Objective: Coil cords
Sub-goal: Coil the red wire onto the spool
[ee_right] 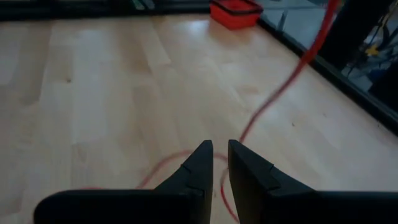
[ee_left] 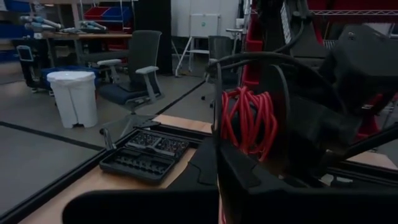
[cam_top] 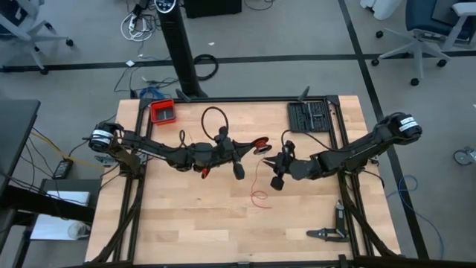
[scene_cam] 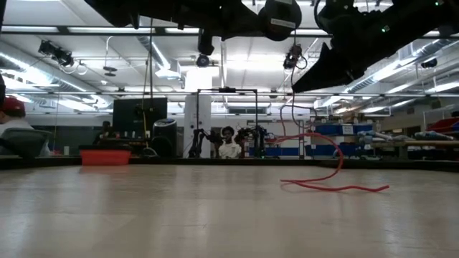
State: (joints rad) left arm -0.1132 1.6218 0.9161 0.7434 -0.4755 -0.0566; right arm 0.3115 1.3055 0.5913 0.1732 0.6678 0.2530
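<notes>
The thin red cord is partly wound into a small coil (ee_left: 249, 121) on a spool, which my left gripper (cam_top: 258, 144) is shut on, above the table's middle. A loose strand (scene_cam: 290, 115) hangs from the coil. Its tail (cam_top: 257, 195) lies in a slack curve on the wood, and also shows in the low view (scene_cam: 330, 188). My right gripper (cam_top: 274, 165) hovers just right of the coil and above the tail. In the right wrist view its fingers (ee_right: 219, 163) stand a narrow gap apart with nothing between them, and the strand (ee_right: 283, 87) passes beyond them. My left gripper holds the spool's thin dark rim pinched between its two fingers. The fingers lie about level and point toward the table's right. The coil is lifted clear of the table, and one slack strand hangs from it down to the wood.
A red tray (cam_top: 163, 112) sits at the far left, with a black cable loop (cam_top: 214, 119) beside it. A black tool case (cam_top: 310, 117) is at the far right and a dark hand tool (cam_top: 327, 234) at the near right. People sit in the room behind (scene_cam: 228, 147).
</notes>
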